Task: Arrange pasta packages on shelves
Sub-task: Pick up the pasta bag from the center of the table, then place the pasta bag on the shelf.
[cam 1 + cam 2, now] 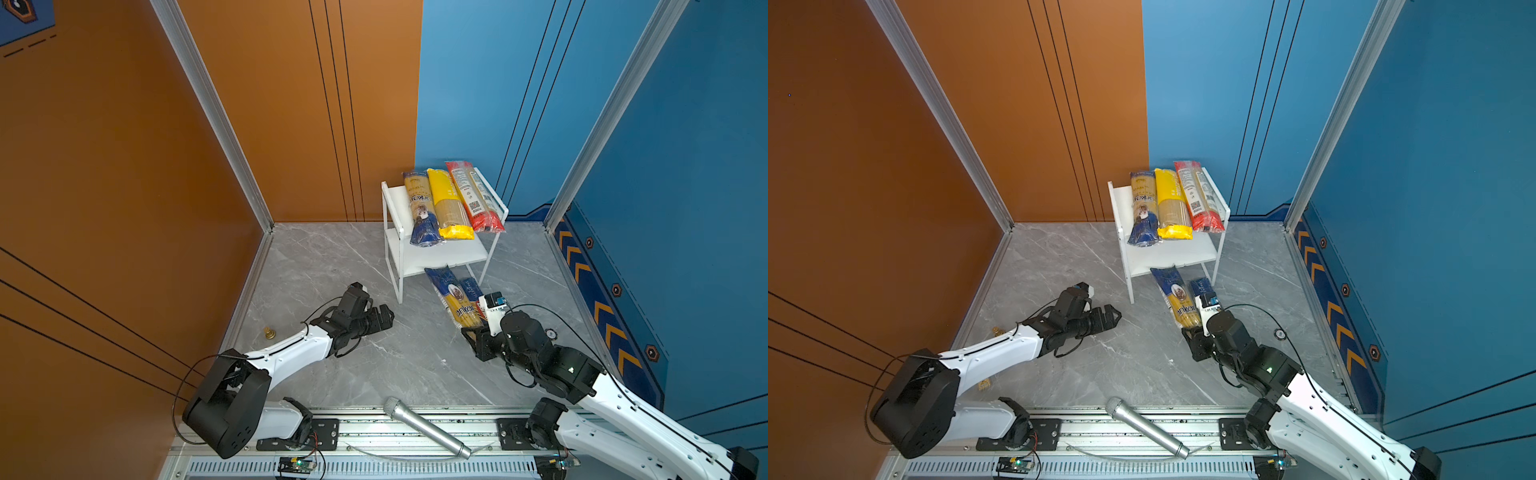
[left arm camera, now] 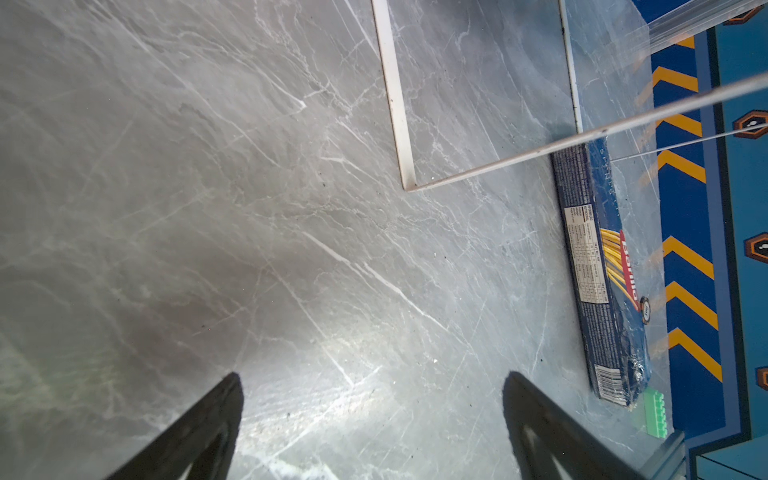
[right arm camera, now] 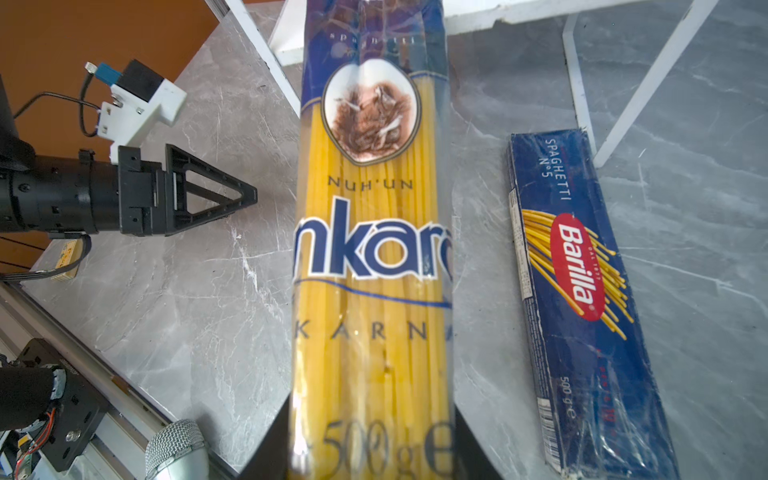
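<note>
The shelves point(image 1: 440, 253) point(image 1: 1177, 254) stand at the back of the grey floor. On the upper board lie three pasta packages: a blue-and-yellow ankara bag point(image 1: 420, 212), a yellow bag point(image 1: 446, 203) and a red bag point(image 1: 473, 195). In front of the rack my right gripper point(image 1: 473, 332) point(image 3: 372, 405) is shut on the near end of a second ankara bag point(image 1: 455, 297) point(image 3: 374, 249), whose far end reaches the lower board's front edge. The dark blue Barilla bag point(image 1: 471, 286) point(image 3: 582, 299) point(image 2: 602, 270) lies flat beside it. My left gripper point(image 1: 384, 316) point(image 2: 374, 376) hovers open and empty left of the rack.
A silver microphone point(image 1: 428, 428) point(image 3: 176, 446) lies across the front rail. A small brass object point(image 1: 269, 332) sits by the orange wall. A green block point(image 2: 656, 411) is near the Barilla bag's end. The blue chevron wall point(image 1: 602, 316) bounds the right side.
</note>
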### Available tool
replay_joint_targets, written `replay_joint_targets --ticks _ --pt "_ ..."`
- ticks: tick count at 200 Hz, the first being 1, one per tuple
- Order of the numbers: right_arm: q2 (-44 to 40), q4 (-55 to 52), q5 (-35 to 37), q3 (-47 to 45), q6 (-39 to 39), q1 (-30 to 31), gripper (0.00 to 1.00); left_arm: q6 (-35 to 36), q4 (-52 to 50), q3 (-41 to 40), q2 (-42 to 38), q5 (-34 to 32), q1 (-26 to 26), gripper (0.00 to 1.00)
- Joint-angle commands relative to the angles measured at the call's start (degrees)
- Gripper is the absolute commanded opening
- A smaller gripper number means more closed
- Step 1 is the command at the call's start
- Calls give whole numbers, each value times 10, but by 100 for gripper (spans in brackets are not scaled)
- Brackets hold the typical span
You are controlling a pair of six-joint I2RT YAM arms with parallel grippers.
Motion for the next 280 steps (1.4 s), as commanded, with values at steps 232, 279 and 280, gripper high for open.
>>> replay_joint_targets --ticks 232,279,280 --pt "303 257 134 226 -59 -22 0 6 19 -12 -4 25 17 98" --pt "333 315 141 226 -60 -31 0 7 20 -13 -9 26 18 98" --pt "334 315 140 226 -60 -30 0 7 20 -13 -9 26 17 98"
